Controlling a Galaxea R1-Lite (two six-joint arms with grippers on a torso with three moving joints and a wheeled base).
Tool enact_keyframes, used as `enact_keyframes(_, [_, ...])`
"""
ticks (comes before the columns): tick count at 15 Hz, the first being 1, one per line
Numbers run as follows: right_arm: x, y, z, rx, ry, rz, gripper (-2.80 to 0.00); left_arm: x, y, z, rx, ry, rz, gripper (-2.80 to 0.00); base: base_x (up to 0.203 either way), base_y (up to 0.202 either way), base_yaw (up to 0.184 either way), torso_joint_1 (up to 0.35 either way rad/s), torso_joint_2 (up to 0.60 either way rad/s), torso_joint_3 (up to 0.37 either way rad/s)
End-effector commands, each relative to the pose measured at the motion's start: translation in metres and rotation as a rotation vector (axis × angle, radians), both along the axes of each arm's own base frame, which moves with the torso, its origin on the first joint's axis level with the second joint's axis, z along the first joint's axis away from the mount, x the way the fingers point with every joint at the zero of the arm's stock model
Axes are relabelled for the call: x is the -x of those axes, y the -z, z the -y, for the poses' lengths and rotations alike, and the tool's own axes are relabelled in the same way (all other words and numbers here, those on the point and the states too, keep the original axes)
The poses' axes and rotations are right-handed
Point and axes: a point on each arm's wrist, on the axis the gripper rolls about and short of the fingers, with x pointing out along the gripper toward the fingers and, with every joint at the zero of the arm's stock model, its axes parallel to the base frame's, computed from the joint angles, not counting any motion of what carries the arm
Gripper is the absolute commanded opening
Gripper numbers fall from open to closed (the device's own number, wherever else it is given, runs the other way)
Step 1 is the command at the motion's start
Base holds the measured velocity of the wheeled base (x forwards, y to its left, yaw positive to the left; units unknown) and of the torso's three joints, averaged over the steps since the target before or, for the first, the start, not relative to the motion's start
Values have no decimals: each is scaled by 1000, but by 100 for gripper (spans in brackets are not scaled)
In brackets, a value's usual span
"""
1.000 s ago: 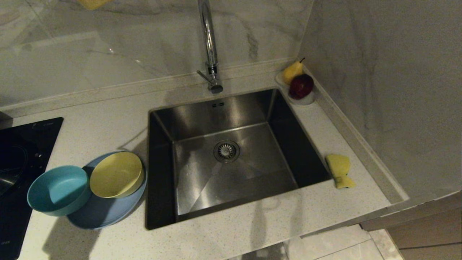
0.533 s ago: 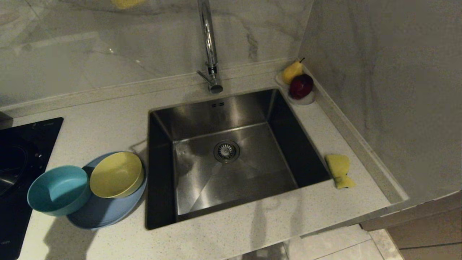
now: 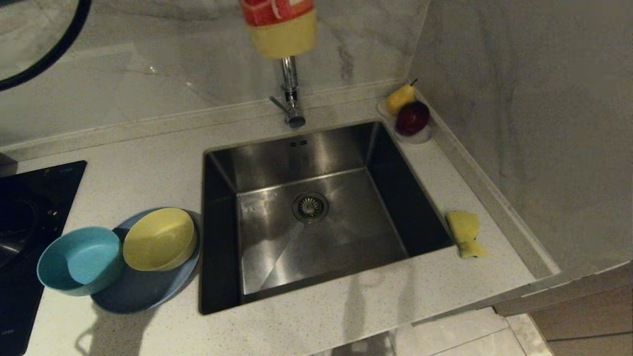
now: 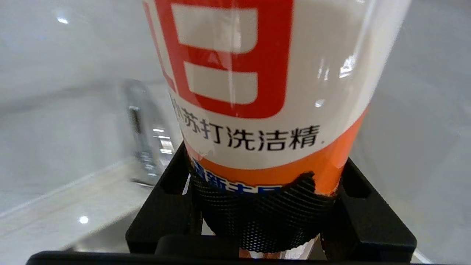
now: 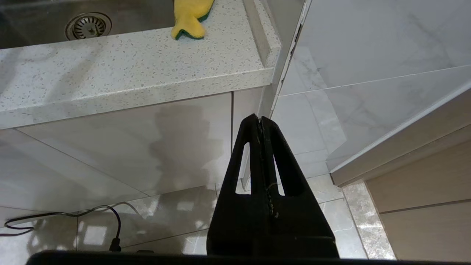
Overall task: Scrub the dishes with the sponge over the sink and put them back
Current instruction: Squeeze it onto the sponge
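A teal bowl (image 3: 79,259) and a yellow bowl (image 3: 158,240) sit on the blue plate (image 3: 143,291), on the counter left of the sink (image 3: 321,247). The yellow sponge (image 3: 465,232) lies on the counter right of the sink, also seen as the sponge (image 5: 191,14). My left gripper (image 4: 265,173) is shut on a dish-soap bottle (image 4: 265,73). The bottle (image 3: 282,22) hangs high above the faucet (image 3: 291,94), and the gripper itself is out of the head view. My right gripper (image 5: 260,121) is shut on nothing, parked below the counter's front edge.
A black hob (image 3: 24,222) lies at the far left. A clear dish with a pear and a red apple (image 3: 408,116) stands in the back right corner. A tiled wall runs close along the right. A black cable (image 3: 59,44) arcs at the top left.
The soap bottle in my left gripper has swung right and come further into the head view, from the top left to above the faucet. The dishes, sponge and right arm have not moved.
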Motion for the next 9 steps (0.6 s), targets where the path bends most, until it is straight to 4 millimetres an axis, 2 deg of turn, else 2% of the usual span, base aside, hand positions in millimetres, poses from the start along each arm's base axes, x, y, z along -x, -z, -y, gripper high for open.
enact_keyframes(1, [0,0,0,0,0,1,-280,-10,14,31,-41,23,-28,-280,0,0,0,0,0,0])
enact_keyframes(5, [0,0,0,0,0,1,-280,-19,36,62,-114,37,-61,-280,0,0,0,0,0,0])
enact_keyframes(9, [0,0,0,0,0,1,-280,-34,68,95,-215,36,-96,-280,0,0,0,0,0,0])
